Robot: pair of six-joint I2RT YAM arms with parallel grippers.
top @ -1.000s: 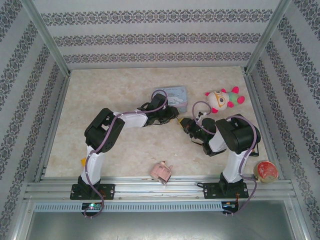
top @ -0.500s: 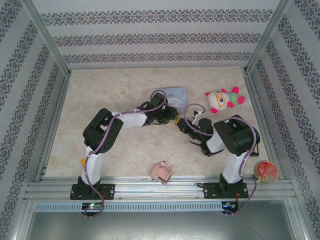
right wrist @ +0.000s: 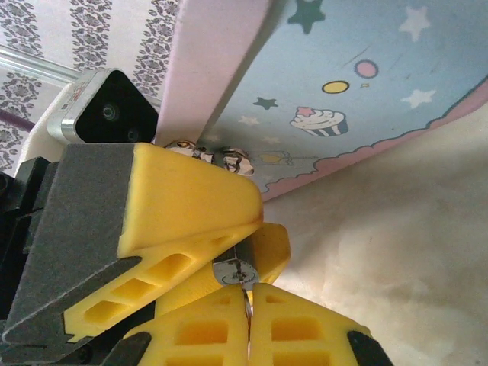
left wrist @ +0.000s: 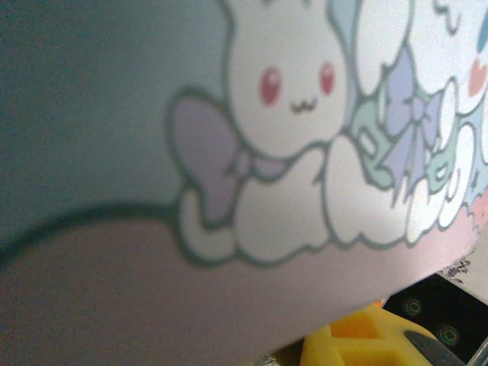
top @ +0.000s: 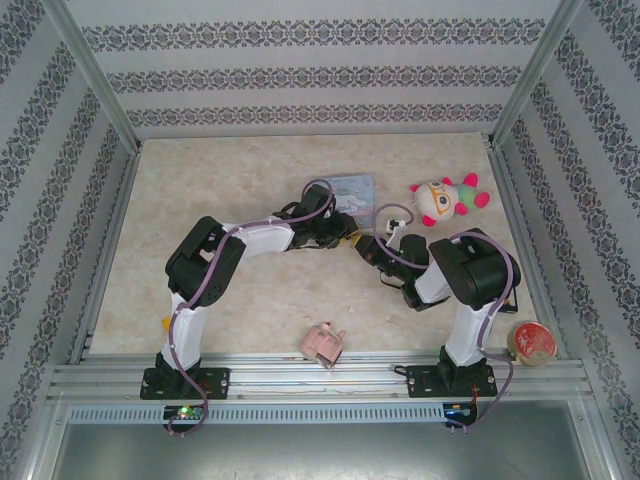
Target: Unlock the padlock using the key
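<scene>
Black-white arms [top: 262,238], purple cables [top: 180,345], yellow claw fingers [right wrist: 290,328] (hollow-ribbed).

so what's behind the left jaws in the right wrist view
The light-blue cartoon tin, close behind them. Small silver metal parts peek over the yellow finger; whatever they join is covered.

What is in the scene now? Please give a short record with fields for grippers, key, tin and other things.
left gripper: at the tin's edge, fingers close together; grip unclear
right gripper: shut on key
key: thin silvery strip between right fingertips, pointing toward left gripper
tin: light blue, cartoon print, beyond both grippers
other: plush toy right of tin; pink block near front edge; tape roll front right
</scene>
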